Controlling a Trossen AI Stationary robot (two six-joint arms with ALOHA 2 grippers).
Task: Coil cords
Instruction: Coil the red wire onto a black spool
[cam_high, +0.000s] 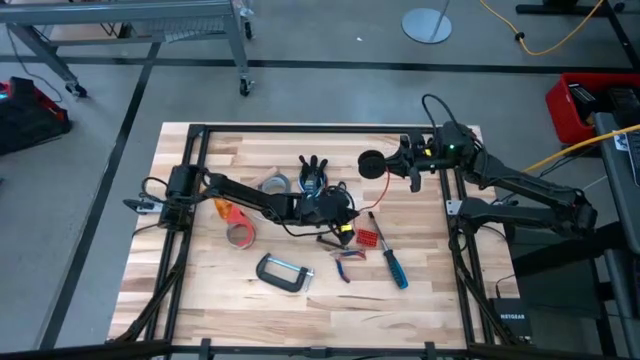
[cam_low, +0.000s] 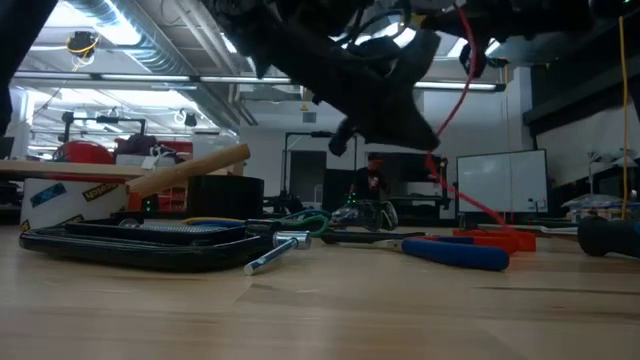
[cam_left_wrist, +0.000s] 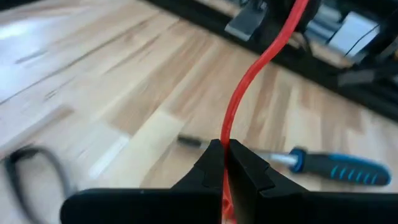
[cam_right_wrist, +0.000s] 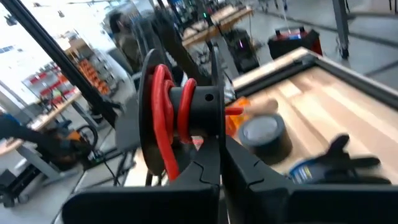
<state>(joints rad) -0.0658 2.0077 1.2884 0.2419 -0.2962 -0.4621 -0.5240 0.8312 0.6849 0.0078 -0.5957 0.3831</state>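
Your left gripper (cam_left_wrist: 224, 152) sits mid-table, fingers pinched tight on the red cord (cam_left_wrist: 252, 74), just left of the blue-handled screwdriver (cam_high: 393, 265). From there the cord runs up and toward the far right to a black spool (cam_right_wrist: 183, 115), where a few red turns are already wound on. Your right gripper (cam_right_wrist: 221, 155) holds that spool at the far-right side of the table (cam_high: 220, 310), fingers clamped on its rim, spool off the wood. Other bits near the left arm: grey duct tape roll (cam_high: 275, 184), orange-red tape roll (cam_high: 240, 232), C-clamp (cam_high: 283, 273) nearer the front edge, black glove (cam_high: 314, 172) at the far side.
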